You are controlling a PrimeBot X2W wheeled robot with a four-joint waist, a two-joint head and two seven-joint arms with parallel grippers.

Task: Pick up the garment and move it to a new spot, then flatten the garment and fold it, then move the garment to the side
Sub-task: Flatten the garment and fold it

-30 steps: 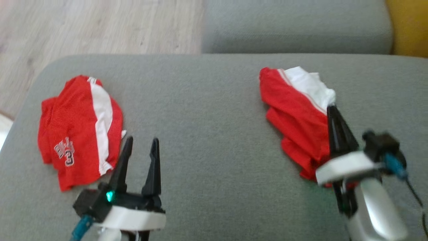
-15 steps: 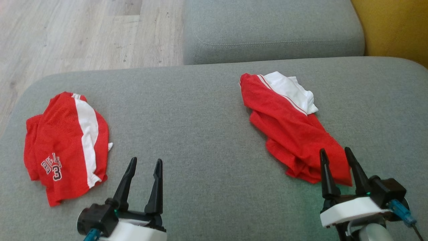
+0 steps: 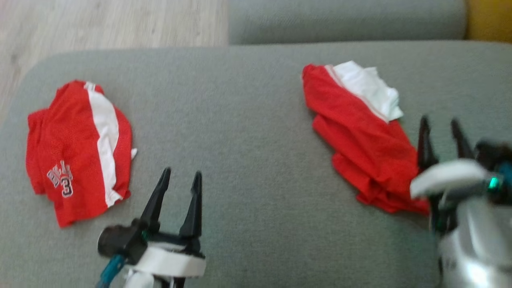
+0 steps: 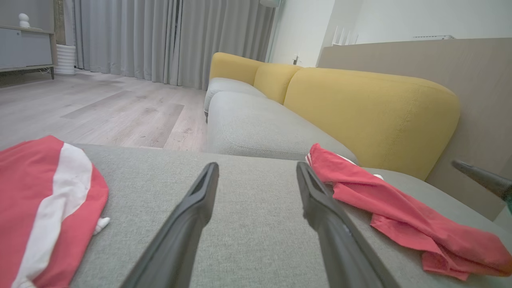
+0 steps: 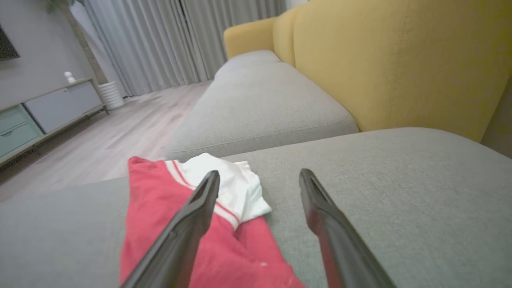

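Nearest to the robot, the left tool [image 3: 181,173] hangs over the front part of the grey sofa seat [image 3: 248,120] with its two dark fingers [image 4: 192,216] apart and bare grey fabric between them. The right tool [image 3: 439,120] is at the right side, also with its fingers [image 5: 340,240] spread wide. In the head view it is blurred, and its white body covers the near right corner of the right garment [image 3: 360,136]. In the right wrist view one finger crosses in front of the red cloth and the other is over the bare seat; I cannot tell if the tool touches the cloth. This right garment lies loose on the right half of the seat, red and wrinkled, with a white part [image 5: 236,188] at its far end. The left garment [image 3: 76,148] lies folded near the left edge of the same seat, well apart from the other one, red with a white stripe and the number 3 on it. Behind the seat there is another grey cushion [image 3: 340,20], then the yellow backrest [image 4: 372,112]. To the left is the pale wooden floor [image 3: 120,24], and far behind it hang grey curtains [image 4: 160,40].
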